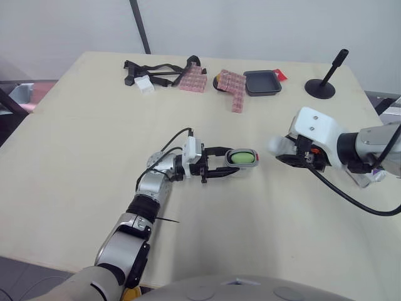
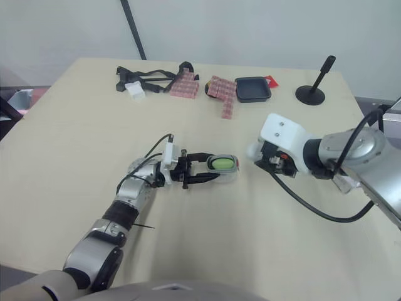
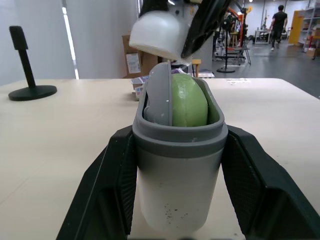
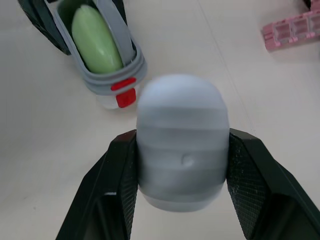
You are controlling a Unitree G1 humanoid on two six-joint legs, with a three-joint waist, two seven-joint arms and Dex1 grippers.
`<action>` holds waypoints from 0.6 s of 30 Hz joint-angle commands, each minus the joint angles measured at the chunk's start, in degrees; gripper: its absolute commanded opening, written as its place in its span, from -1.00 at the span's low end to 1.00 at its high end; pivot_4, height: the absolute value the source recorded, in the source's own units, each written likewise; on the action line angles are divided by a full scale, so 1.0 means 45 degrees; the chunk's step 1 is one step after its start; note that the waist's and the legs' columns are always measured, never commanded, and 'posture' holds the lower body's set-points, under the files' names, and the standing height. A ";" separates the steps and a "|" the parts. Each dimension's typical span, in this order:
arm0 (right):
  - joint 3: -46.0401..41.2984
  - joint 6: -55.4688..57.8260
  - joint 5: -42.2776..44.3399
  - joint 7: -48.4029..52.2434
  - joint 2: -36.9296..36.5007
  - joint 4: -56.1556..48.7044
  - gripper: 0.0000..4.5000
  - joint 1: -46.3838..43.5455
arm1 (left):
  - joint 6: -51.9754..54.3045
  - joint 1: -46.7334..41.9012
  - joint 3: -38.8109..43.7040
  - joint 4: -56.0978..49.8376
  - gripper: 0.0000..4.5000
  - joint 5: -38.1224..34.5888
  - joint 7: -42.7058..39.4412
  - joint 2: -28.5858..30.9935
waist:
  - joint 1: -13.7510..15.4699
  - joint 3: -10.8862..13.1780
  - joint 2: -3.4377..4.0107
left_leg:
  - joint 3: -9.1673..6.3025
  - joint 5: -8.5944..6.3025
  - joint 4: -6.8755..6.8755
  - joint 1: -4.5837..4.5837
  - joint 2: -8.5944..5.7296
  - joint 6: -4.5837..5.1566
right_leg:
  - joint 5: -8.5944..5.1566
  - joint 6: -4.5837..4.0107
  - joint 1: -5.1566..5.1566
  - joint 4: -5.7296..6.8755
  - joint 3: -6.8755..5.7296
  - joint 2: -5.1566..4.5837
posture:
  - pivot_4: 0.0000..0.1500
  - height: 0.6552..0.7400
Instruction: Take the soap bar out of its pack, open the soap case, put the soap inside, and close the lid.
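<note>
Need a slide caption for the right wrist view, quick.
Right gripper holds the lid near the open soap case, with green soap inside.

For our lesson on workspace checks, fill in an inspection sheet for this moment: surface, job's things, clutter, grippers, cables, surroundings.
Surface: beige table, flat.
Job's things: soap case open, green soap inside; lid off, held apart from it.
Clutter: black straps, pink blocks, black tray, black stand along the far edge.
Grippers: left gripper, jaws shut on soap case; right gripper, jaws shut on lid.
Cables: black cable loops at left wrist; second cable hangs under right arm.
Surroundings: pale wall; person far off behind.
</note>
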 commanded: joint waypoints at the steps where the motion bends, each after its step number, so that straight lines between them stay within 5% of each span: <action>1: 0.0477 -0.0441 -0.0260 0.0468 -0.0094 -0.0024 -0.12 -0.0868 | -0.0556 -0.0303 0.0080 0.0275 -0.14 0.0055 -0.0096 -0.0079 | 0.0006 0.0000 0.0000 | 0.0000 0.0000 0.0001 0.0001 0.0000 0.0001 | 0.0000 0.0000 -0.0001 0.0004 0.0000 -0.0001 | 1.00 1.00; 18: 0.3651 -0.0519 -0.0920 0.1942 0.1061 0.0303 -0.12 -0.3508 | -0.1564 -0.0864 0.0000 0.1332 -0.14 0.0692 0.0245 -0.0332 | 0.0023 -0.0002 0.0000 | -0.0001 0.0005 0.0038 0.0003 -0.0001 0.0010 | 0.0000 -0.0001 -0.0001 0.0052 -0.0002 -0.0011 | 1.00 1.00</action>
